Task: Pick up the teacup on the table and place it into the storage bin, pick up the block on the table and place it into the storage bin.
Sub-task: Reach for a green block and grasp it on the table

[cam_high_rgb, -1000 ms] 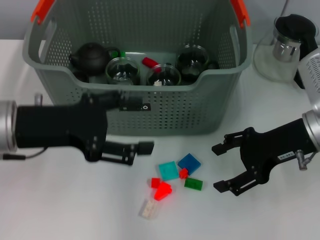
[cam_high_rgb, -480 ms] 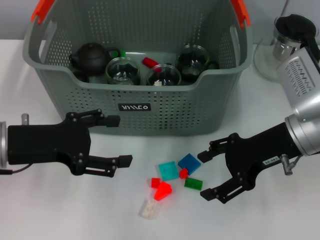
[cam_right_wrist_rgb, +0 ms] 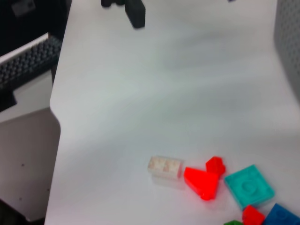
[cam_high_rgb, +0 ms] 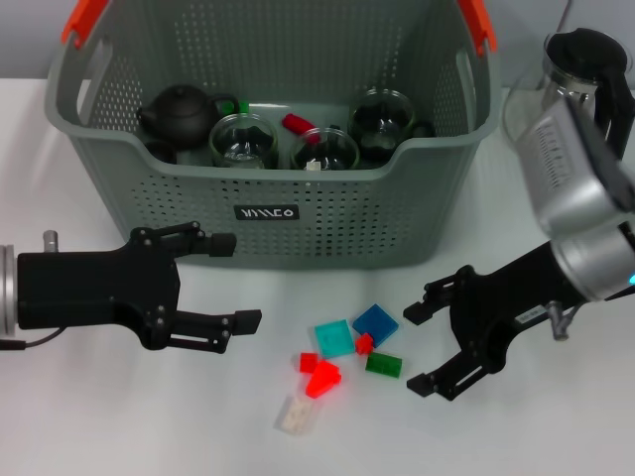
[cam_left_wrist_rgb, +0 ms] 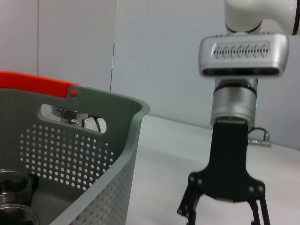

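Left gripper [cam_high_rgb: 226,281]: a second ago against the storage bin [cam_high_rgb: 273,129]'s front wall over its label, since drawn back toward the table's left edge, jaws spread wide, label uncovered. Right gripper [cam_high_rgb: 422,345]: in from the right edge, then eased back slightly, jaws apart just beside the green block [cam_high_rgb: 384,365].

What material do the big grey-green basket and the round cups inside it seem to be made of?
The grey-green perforated storage bin looks like matte moulded plastic: regular punched holes, rounded rim. The round cups inside look like clear glass: see-through walls with bright glints. Both grippers, left and right, hang open over the table.
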